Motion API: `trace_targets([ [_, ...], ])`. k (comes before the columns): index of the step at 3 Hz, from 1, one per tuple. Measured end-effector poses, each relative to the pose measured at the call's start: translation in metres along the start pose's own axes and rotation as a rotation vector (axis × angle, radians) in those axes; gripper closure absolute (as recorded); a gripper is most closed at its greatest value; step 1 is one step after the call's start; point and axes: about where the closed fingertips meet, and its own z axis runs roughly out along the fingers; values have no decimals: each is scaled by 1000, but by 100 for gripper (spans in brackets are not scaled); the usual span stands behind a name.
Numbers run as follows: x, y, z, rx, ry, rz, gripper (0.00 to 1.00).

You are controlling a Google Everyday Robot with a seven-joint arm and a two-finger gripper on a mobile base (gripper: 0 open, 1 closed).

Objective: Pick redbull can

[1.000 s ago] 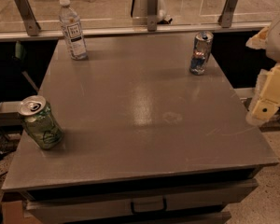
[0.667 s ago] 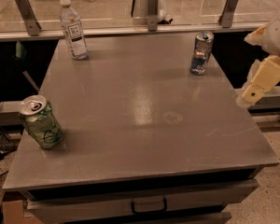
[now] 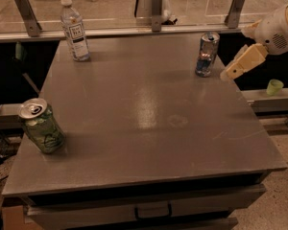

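Observation:
The redbull can (image 3: pixel 207 54) stands upright near the far right of the grey table (image 3: pixel 149 114); it is slim, blue and silver with a silver top. My gripper (image 3: pixel 237 66) comes in from the right edge of the view, its cream-coloured end just right of the can and a short gap away from it, at about the can's height. It holds nothing that I can see.
A clear plastic bottle with a white cap (image 3: pixel 75 30) stands at the far left corner. A wider green can (image 3: pixel 41 125) stands upright near the left front edge. A metal rail with posts (image 3: pixel 156 8) runs behind the table. A small green cup (image 3: pixel 274 86) sits off the table to the right.
My gripper has moved to the left, from beside the table's right edge toward the redbull can. The cans and the bottle have not moved.

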Motion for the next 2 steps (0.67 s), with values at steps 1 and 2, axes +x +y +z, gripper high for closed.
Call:
trace_targets([
  [1, -15, -32, 33, -8, -149, 77, 0],
  [2, -24, -50, 60, -20, -267, 148, 0],
])
